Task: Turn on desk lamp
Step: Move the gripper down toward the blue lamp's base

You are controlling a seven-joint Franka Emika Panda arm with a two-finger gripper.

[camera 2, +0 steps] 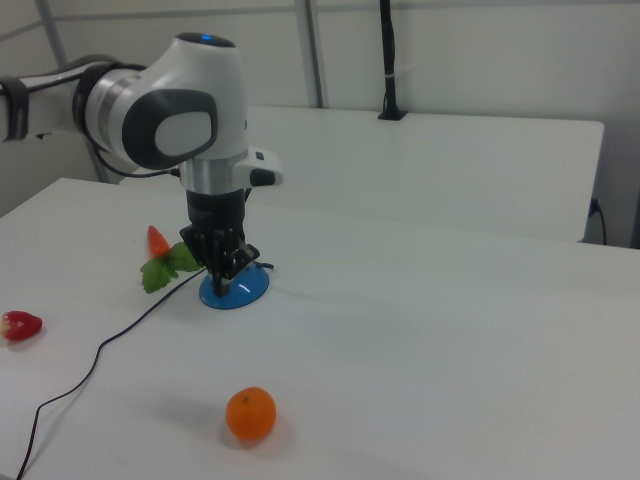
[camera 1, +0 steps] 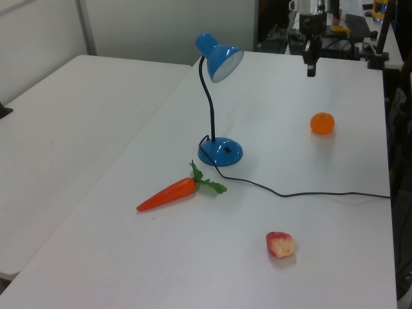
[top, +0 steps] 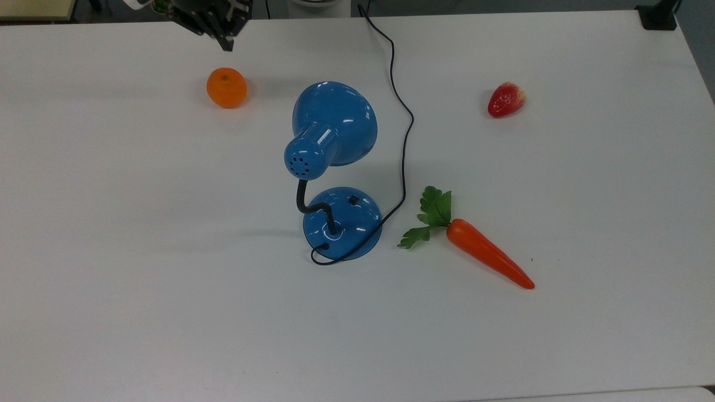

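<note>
Desk lamp stands mid-table, base switch exposed upward for a press. Gripper hangs above the table's far edge near the orange; finger state cannot be told

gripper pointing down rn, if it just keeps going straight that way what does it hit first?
Probably the orange. The gripper hangs fingers-down near the far edge, roughly above the orange and well away from the lamp. Depth is uncertain, so the orange could be closer than it looks.
</note>
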